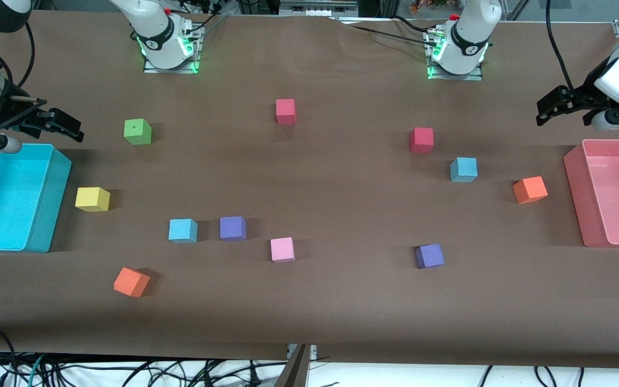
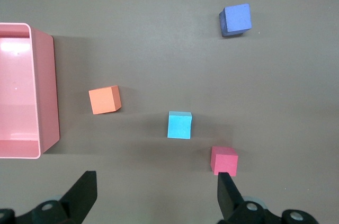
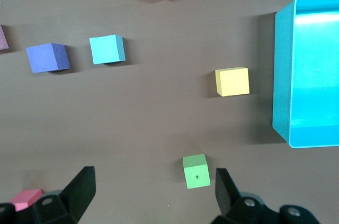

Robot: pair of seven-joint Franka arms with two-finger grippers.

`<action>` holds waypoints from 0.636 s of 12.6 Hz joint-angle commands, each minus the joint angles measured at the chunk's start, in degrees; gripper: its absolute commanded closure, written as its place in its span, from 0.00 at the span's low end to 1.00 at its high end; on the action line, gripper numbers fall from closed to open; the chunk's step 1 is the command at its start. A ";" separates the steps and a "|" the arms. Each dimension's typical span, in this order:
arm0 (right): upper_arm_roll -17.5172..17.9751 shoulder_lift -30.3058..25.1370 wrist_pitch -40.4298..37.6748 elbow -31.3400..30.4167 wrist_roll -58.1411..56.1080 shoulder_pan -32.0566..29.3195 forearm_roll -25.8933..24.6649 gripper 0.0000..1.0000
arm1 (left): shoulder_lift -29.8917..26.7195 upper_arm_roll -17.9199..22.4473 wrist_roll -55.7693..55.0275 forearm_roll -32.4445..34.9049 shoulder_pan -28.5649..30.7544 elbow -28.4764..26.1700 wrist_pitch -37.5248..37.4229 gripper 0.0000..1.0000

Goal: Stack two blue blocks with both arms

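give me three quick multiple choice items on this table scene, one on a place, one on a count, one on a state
1. Which cube sits right beside the light sky-blue foam cube at the right arm's end?
A. yellow
B. purple
C. green

2. How many red foam cubes are on the brown table?
A. one
B. two
C. three

3. How does the left gripper stand?
A. shut on a cube
B. open, holding nothing
C. resting in the pink bin

Answers: 1 B, the purple foam cube is its close neighbour. 2 B, one red cube and another. 3 B, the left wrist view shows its jaws spread with nothing between them.
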 commanded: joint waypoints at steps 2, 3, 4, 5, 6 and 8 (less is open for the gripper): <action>1.34 0.67 -1.36 1.67 0.64 -1.39 -0.51 0.00 | 0.19 -0.13 0.12 1.48 -0.13 0.92 -1.09 0.00; 1.34 0.67 -1.27 1.67 0.81 -1.30 -0.43 0.00 | 0.19 -0.13 0.03 1.48 -0.13 0.92 -1.09 0.00; 1.42 0.67 -1.27 1.67 0.90 -1.39 -0.43 0.00 | 0.19 -0.13 -0.05 1.48 -0.13 1.01 -1.09 0.00; 1.42 0.75 -1.27 1.67 0.90 -1.39 -0.43 0.00 | 0.19 -0.04 -0.05 1.48 -0.13 0.92 -1.09 0.00; 1.42 0.75 -1.36 1.58 0.90 -1.39 -0.34 0.00 | 0.27 -0.04 -0.05 1.48 -0.13 1.01 -1.09 0.00; 1.60 0.75 -1.45 1.41 -0.24 -1.30 -0.42 0.00 | 0.27 0.05 -0.05 1.48 -0.13 0.92 -1.09 0.00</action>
